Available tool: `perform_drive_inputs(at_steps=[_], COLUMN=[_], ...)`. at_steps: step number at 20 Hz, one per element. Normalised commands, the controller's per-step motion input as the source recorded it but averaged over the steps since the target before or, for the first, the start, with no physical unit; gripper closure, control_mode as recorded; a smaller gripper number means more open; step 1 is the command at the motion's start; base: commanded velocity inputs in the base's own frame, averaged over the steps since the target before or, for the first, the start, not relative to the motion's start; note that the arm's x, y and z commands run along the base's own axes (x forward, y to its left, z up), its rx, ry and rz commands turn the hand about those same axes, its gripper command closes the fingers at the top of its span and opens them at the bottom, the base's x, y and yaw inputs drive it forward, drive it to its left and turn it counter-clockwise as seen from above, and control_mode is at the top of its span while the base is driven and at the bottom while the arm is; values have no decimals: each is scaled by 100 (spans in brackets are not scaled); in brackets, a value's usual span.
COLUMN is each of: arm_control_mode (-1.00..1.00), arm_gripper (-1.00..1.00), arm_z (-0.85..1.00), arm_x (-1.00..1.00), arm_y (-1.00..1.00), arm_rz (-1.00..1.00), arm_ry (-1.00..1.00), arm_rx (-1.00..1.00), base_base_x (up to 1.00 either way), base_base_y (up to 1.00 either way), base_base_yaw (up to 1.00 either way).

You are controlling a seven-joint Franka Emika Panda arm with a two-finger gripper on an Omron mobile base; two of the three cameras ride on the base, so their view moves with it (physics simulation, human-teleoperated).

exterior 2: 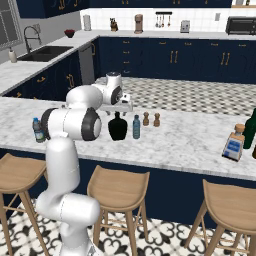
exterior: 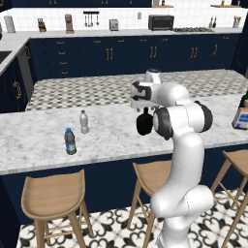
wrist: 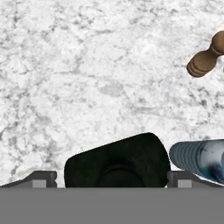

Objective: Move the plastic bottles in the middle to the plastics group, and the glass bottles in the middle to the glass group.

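Observation:
The squat black bulbous glass bottle (exterior 2: 118, 127) stands upright mid-counter, with the slim blue plastic bottle (exterior 2: 136, 127) just to its right. My gripper (wrist: 112, 180) hangs open directly over the black bottle (wrist: 117, 162), whose top lies between the two fingertips; the blue bottle (wrist: 199, 156) sits outside the right fingertip. A square glass bottle with a pale label (exterior 2: 233, 142) stands far right beside the tall dark green bottle (exterior 2: 251, 129). On the left are the clear white-capped bottle (exterior: 84, 121) and the blue-capped, blue-and-green-labelled one (exterior: 70, 141).
Two small brown shakers (exterior 2: 146, 119) (exterior 2: 157, 120) stand just behind the blue bottle. Wooden stools (exterior 2: 119, 189) line the near side of the marble counter (exterior 2: 190, 142). A sink (exterior 2: 42, 52) lies at the far left.

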Motion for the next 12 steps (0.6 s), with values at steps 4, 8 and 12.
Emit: perform_drive_inputs(at_steps=[4,8,12], arm_control_mode=[-100,-100,-100], arm_gripper=[-100,100,100], arm_z=[-7,0,-2], arm_x=[-1,-13,-3], arm_y=[0,0,-1], arm_rz=[0,0,0], arm_ry=[-8,0,0], arm_rx=[0,0,0], base_base_x=[0,0,0], base_base_y=[0,0,0], base_base_yaw=[0,0,0])
